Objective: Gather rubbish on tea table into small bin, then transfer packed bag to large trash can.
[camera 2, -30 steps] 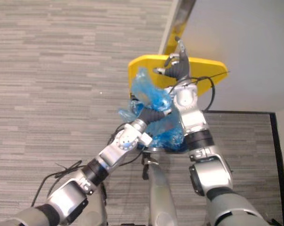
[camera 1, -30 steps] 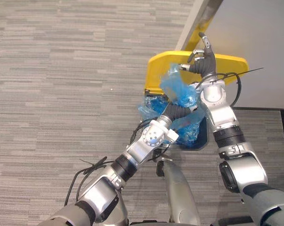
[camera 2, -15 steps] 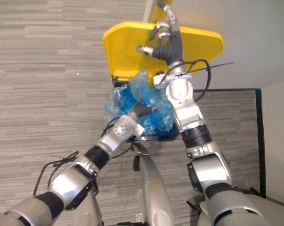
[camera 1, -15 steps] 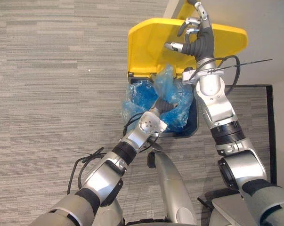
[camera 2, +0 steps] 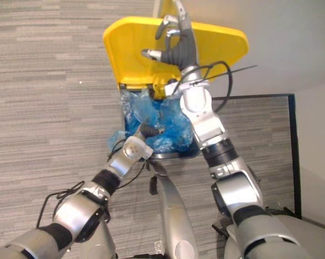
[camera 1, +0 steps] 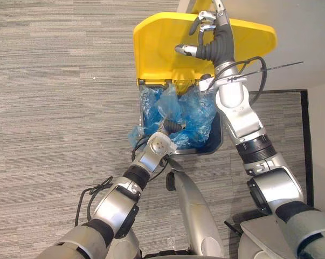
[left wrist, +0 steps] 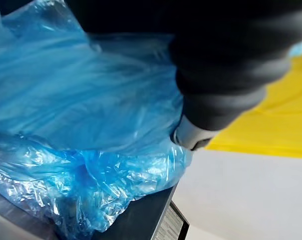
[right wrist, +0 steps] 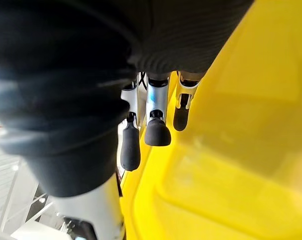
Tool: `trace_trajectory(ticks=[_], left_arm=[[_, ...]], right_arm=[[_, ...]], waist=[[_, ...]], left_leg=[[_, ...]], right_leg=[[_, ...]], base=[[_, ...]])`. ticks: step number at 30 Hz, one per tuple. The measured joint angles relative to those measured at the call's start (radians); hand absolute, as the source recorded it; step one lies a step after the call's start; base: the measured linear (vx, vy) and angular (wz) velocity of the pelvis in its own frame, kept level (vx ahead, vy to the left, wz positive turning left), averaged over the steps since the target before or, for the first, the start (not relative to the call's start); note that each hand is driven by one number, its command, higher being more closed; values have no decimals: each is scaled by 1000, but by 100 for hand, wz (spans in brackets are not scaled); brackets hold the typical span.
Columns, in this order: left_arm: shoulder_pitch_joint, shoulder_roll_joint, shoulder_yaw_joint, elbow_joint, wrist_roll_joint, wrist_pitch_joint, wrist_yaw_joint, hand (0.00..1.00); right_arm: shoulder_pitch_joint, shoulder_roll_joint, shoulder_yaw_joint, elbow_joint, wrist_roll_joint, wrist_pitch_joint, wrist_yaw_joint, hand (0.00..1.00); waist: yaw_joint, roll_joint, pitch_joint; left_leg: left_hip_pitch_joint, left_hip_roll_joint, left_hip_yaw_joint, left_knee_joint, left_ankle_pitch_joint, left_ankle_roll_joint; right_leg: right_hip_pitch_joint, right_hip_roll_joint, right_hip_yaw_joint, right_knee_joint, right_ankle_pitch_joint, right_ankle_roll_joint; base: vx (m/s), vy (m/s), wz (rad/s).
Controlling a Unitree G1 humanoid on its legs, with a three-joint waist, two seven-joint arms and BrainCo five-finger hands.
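bag point(camera 1: 192, 116) sunk into bin point(camera 1: 220, 132), apart from right hand point(camera 1: 215, 46) fingers point(right wrist: 156, 115)

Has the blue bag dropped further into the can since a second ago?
Yes. The blue bag has sunk: its top overlapped the yellow lid before, now it sits below the lid's hinge, inside the can.

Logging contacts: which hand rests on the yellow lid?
The right hand, fingers against the raised yellow lid; the left hand is down in the blue bag.

Left hand point(camera 1: 172, 125) partly within blue bag point(camera 1: 200, 113)
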Motion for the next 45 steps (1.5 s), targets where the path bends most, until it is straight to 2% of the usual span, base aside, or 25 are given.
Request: trace_trajectory(ticks=[6, 10, 12, 13, 14, 15, 16, 18, 23, 27, 29, 31, 34, 37, 38, 41, 42, 43, 44, 45], left_arm=[[-1, 1, -40, -48, -3, 0, 1, 0], [8, 4, -48, -131, -17, -4, 5, 0], [38, 6, -47, -189, -21, -7, 21, 0], [61, 15, -48, -230, -21, -9, 21, 0], [92, 24, -48, -265, -17, -10, 21, 0], [101, 25, -48, -274, -16, -10, 21, 0], [113, 28, -48, -288, -12, -10, 21, 0], [173, 74, -46, -331, 1, -9, 20, 0], [303, 134, -15, -403, 10, -22, 17, 0], [446, 184, 79, -415, 6, -38, 9, 0], [510, 208, 136, -396, -10, -48, -6, 0], [571, 222, 216, -298, -46, -49, -17, 0], [626, 237, 276, -185, -69, -41, -27, 0], [667, 229, 316, -68, -72, -33, -43, 0], [667, 213, 330, -22, -71, -27, -47, 0], [679, 186, 348, 25, -67, -22, -49, 0], [690, 169, 356, 49, -61, -21, -49, 0], [697, 162, 357, 79, -61, -18, -51, 0], [705, 160, 359, 87, -65, -17, -53, 0], [710, 164, 361, 92, -63, -17, -54, 0]], right_arm=[[6, -1, 6, 2, -3, 5, 5, 0], [74, 0, 0, 1, -19, 9, 12, 0], [130, 5, -5, -10, -48, 8, 19, 0], [167, 14, -10, -21, -72, 6, 21, 0], [227, 23, -6, -26, -94, 25, 44, 0], [245, 25, -7, -21, -102, 32, 48, 0], [274, 29, -10, -16, -115, 18, 45, 0], [326, 63, -25, -37, -129, 22, 48, 0], [435, 76, -57, -17, -164, 24, 58, 0], [504, 97, -78, 43, -200, 16, 63, 0], [525, 97, -85, 69, -200, 11, 67, 0], [557, 98, -87, 95, -201, 10, 84, 0], [593, 105, -96, 116, -209, 11, 103, 0], [640, 138, -113, 137, -238, 42, 128, 0], [656, 154, -116, 157, -237, 50, 134, 0], [718, 195, -112, 193, -238, 74, 151, 0], [739, 212, -110, 219, -239, 88, 161, 0], [762, 221, -108, 238, -239, 93, 165, 0], [785, 219, -107, 250, -240, 95, 168, 0], [813, 217, -111, 275, -240, 96, 169, 0]], waist=[[6, 1, -1], [20, 2, -5], [26, 2, -6], [35, 2, -8], [57, 2, -20], [62, 2, -22], [69, 3, -23], [76, 2, -23], [92, 3, -27], [103, 5, -40], [107, 6, -41], [118, 6, -44], [126, 7, -45], [128, 8, -45], [129, 7, -45], [132, -6, -43], [136, 0, -40], [137, 17, -35], [127, 19, -34], [115, 5, -41]], left_leg=[[0, -8, -11, -6, 16, -9], [29, -10, -34, -16, 27, -11], [51, -19, -40, -37, 37, -1], [62, -21, -41, -47, 42, 5], [70, -22, -45, -58, 49, 7], [70, -25, -49, -62, 52, 8], [70, -28, -55, -68, 56, 12], [95, -38, -64, -88, 73, 7], [138, -62, -84, -98, 81, 17], [174, -84, -111, -113, 86, 27], [193, -89, -125, -123, 92, 37], [222, -89, -143, -134, 96, 43], [239, -90, -162, -126, 96, 43], [241, -94, -163, -58, 79, 59], [241, -105, -159, -49, 78, 57], [249, -142, -132, -58, 86, 70], [256, -140, -126, -66, 100, 93], [266, -115, -73, -71, 110, 94], [277, -101, -53, -81, 127, 79], [282, -98, -48, -109, 157, 52]], right_leg=[[7, -7, -7, 0, 0, -1], [48, -13, -25, -1, -3, -5], [75, -24, -32, -8, -5, -5], [89, -25, -34, -16, -4, -4], [97, -27, -39, -18, -4, -4], [98, -30, -42, -18, -4, -4], [101, -34, -48, -18, -5, -5], [123, -45, -58, -17, -7, -4], [181, -72, -66, -16, -9, 0], [226, -92, -74, -19, -9, 2], [252, -98, -85, -23, -9, 3], [286, -100, -100, -23, -17, 13], [313, -103, -112, -15, -25, 19], [340, -111, -109, -18, -21, 25], [353, -114, -100, -47, -6, 47], [393, -115, -89, -162, 1, 73], [391, -121, -93, -172, -39, 130], [350, -135, -116, -51, -31, 54], [329, -145, -108, 85, -27, -10], [308, -157, -82, 290, -58, -39]], base=[[37, -11, 7], [24, -17, 17], [16, -15, 22], [17, -26, 17], [22, -31, 15], [19, -24, 17], [25, -26, 22], [30, -24, 18], [-20, 12, 19], [-40, 8, 17], [-46, -24, 20], [-27, -34, 16], [-42, -30, 11], [-123, 15, -5], [-179, 62, -11], [-183, 99, -38], [-234, 105, -97], [-241, 82, -92], [-225, -26, -55], [-116, -86, -1]])
